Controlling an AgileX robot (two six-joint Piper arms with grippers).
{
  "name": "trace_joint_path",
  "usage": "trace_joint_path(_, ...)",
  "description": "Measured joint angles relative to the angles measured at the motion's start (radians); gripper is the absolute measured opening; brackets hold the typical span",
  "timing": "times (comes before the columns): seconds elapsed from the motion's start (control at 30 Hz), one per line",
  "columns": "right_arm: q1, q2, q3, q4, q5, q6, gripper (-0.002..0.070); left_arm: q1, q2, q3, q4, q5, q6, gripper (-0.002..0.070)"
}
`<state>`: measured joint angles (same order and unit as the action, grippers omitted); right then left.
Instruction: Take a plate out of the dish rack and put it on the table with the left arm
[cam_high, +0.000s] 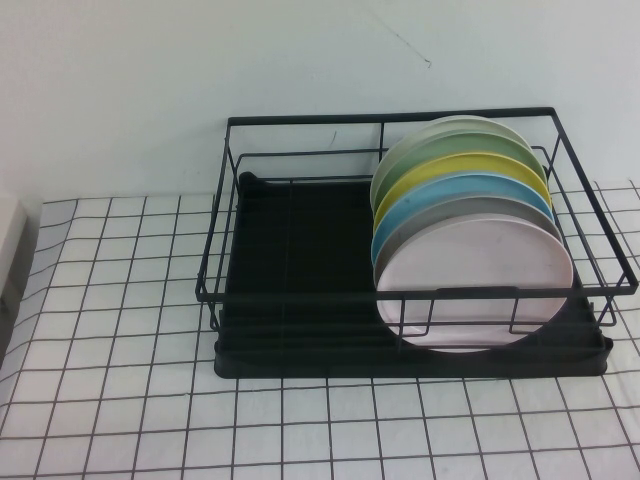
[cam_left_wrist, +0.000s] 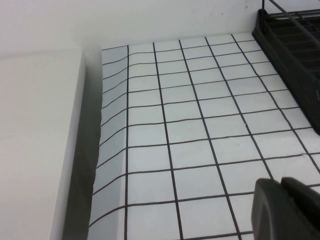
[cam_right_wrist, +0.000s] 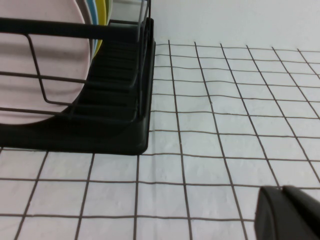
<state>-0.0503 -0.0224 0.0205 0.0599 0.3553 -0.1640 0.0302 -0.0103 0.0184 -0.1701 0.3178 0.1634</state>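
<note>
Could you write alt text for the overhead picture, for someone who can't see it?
A black wire dish rack sits on a table covered in white, black-gridded cloth, with a row of plates standing on edge at its right end, a pale pink plate nearest the camera. No robot arm or gripper appears in this view.
</note>
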Motion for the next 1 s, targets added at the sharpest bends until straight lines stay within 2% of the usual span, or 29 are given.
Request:
trace_joint_path(0.1, 0.000, 0.000, 0.000, 0.000, 0.000, 0.000, -0.0001, 0.000, 0.000, 0.000, -0.028, -0.002, 0.000, -0.0003)
trace_joint_path(0.2, 0.000, 0.000, 0.000, 0.000, 0.000, 0.000, -0.0001, 0.000, 0.000, 0.002, -0.140, -0.019, 0.000, -0.0003)
trace_joint_path(0.3, 0.000, 0.000, 0.000, 0.000, 0.000, 0.000, -0.0001, 0.000, 0.000, 0.004, -0.316, -0.033, 0.000, -0.0003)
trace_joint_path(0.47, 0.000, 0.000, 0.000, 0.000, 0.000, 0.000, -0.0001, 0.000, 0.000, 0.004, -0.695, -0.099, 0.000, -0.0003)
trace_joint_path(0.53, 0.000, 0.000, 0.000, 0.000, 0.000, 0.000, -0.0001, 0.000, 0.000, 0.004, -0.782, -0.114, 0.000, -0.0003)
trace_joint_path(0.83, 0.000, 0.000, 0.000, 0.000, 0.000, 0.000, -0.0001, 0.000, 0.000, 0.004, -0.856, -0.159, 0.042, -0.0003)
trace_joint_path(1.0, 0.000, 0.000, 0.000, 0.000, 0.000, 0.000, -0.0001, -0.007, 0.000, 0.004, -0.869, -0.093, 0.128, -0.0003)
